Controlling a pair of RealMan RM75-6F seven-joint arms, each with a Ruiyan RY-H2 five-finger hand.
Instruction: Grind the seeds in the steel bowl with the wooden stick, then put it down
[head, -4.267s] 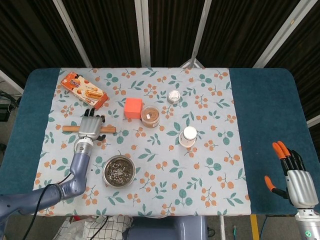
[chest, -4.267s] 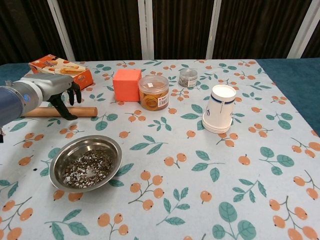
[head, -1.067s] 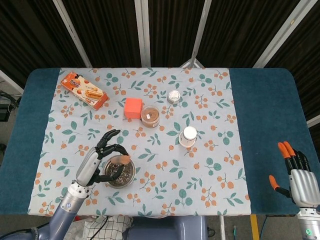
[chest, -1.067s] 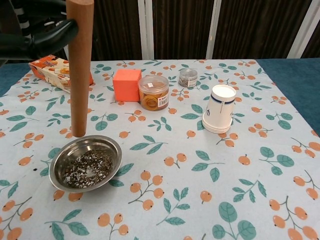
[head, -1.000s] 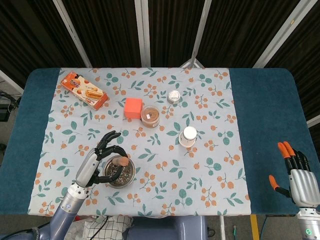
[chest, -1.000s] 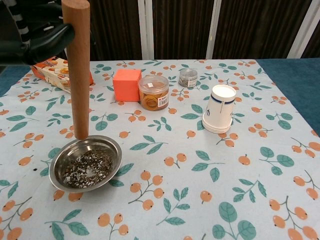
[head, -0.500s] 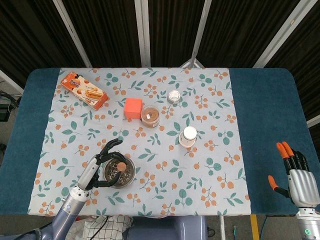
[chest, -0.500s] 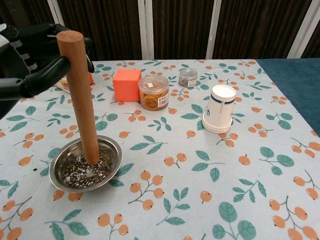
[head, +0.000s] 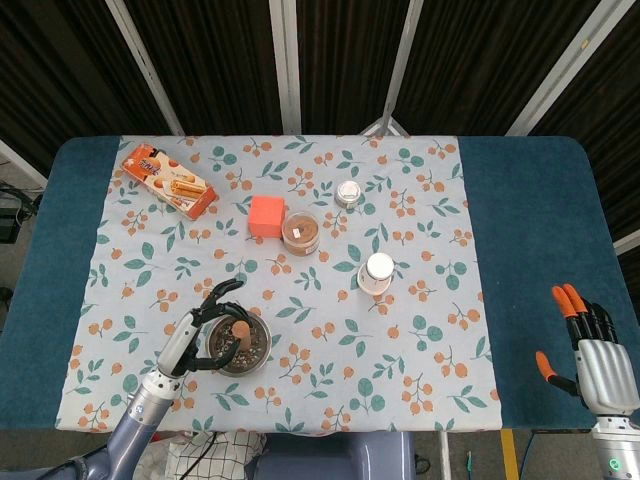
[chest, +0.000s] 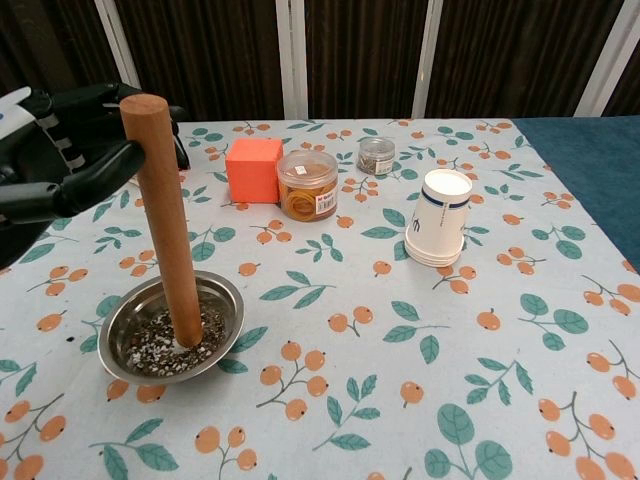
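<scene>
Location: at the seven o'clock part of the floral tablecloth, you have the shallow round steel bowl of dark seeds resting flat on the cloth.
Tool: the long round wooden stick stands nearly upright, its lower end down among the seeds and its top leaning slightly toward eleven o'clock.
Left hand: your black-fingered left hand grips the stick near its top, fingers curled round the shaft from the nine o'clock side.
Right hand: your orange-tipped right hand is held at the five o'clock corner above the blue table, fingers spread and holding nothing, well apart from the bowl.
Governing relation: the stick's long axis runs close to vertical, with the bowl directly under your left hand. In my judgement, any grinding stroke turns on keeping the lower end inside the rim while the top circles.
Stage: grinding appears to be in hand; set-down is not yet done.
Risk: the bowl is unrestrained, so sideways pressure could slide or tip it. I judge that you should press down more than across.
Nearby items: an orange cube and a clear round jar with a clear lid and orange contents stand at twelve to one o'clock of the bowl. A white paper cup stands at three o'clock. None touches the bowl.
</scene>
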